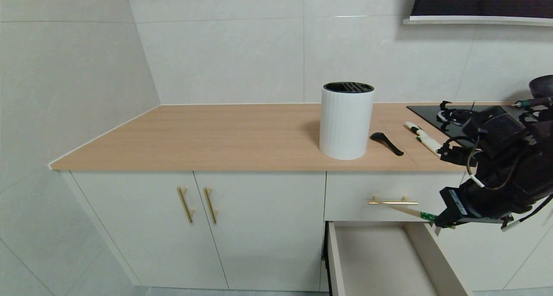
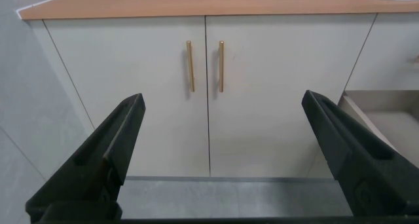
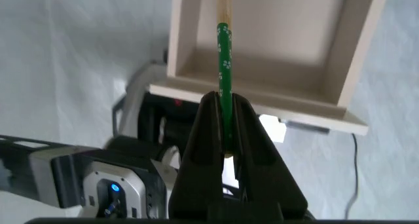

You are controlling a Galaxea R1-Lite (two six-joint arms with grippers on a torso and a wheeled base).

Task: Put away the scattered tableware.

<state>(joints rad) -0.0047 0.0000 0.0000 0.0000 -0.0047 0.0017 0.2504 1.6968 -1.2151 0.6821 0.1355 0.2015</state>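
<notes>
My right gripper (image 1: 440,222) is shut on a pale chopstick with a green patterned end (image 1: 397,207), holding it over the open drawer (image 1: 335,261) below the counter's right part. In the right wrist view the chopstick (image 3: 224,27) sticks out from the shut gripper (image 3: 226,129) toward the drawer (image 3: 262,96). On the wooden counter lie a black spoon (image 1: 386,142) and a white-handled utensil (image 1: 423,139), both to the right of a white ribbed utensil holder (image 1: 346,121). My left gripper (image 2: 222,99) is open, low in front of the cabinet doors, with nothing between its fingers.
A black cooktop (image 1: 436,114) with a dark pan (image 1: 542,86) occupies the counter's far right. Two cabinet doors with gold handles (image 1: 198,205) stand left of the drawer. Tiled walls close the back and left. The counter's left half is bare wood.
</notes>
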